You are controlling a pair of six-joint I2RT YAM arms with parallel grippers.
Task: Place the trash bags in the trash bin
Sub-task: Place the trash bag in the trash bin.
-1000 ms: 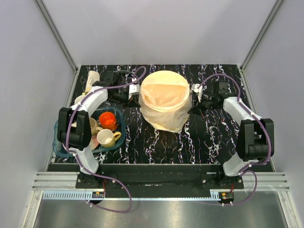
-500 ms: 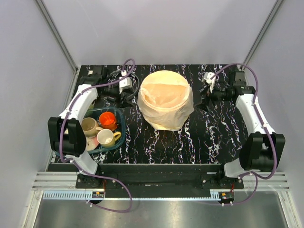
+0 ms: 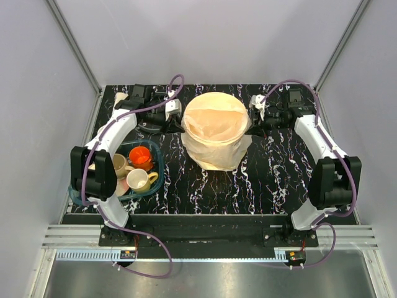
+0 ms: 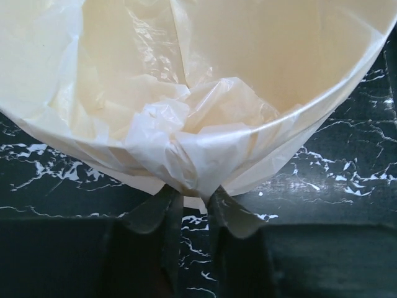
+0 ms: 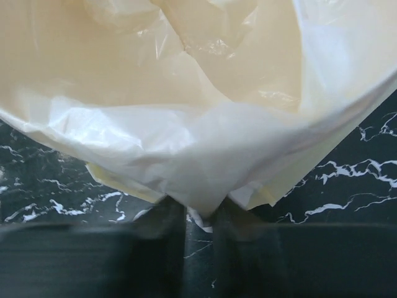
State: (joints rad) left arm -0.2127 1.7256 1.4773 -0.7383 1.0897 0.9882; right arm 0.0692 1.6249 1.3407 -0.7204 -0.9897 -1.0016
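The dark marbled surface [image 3: 273, 180] carries the trash bin [image 3: 216, 124], which stands between the two hands. The trash bags [image 3: 217, 158] already line it: the film dips into the bin's hollow, folds over the rim and hangs as a loose skirt down the outside wall. By my reading the main work is done. What is left is to settle the film evenly round the rim and let go.

The left hand [image 3: 180, 122] is at the rim on its own side. In its wrist view the bin fills the space straight ahead of it. The draped film gathers to a puckered point that runs down between the fingertips [image 4: 170, 202]. The jaws stand narrow and appear to pinch that tuck of film.

The right hand [image 3: 253, 123] faces the opposite side of the rim, again with the bin directly ahead. Its wrist view is blurred. The film comes to a point just ahead of the narrow gap of its fingers [image 5: 164, 217], but I cannot tell whether they grip it.
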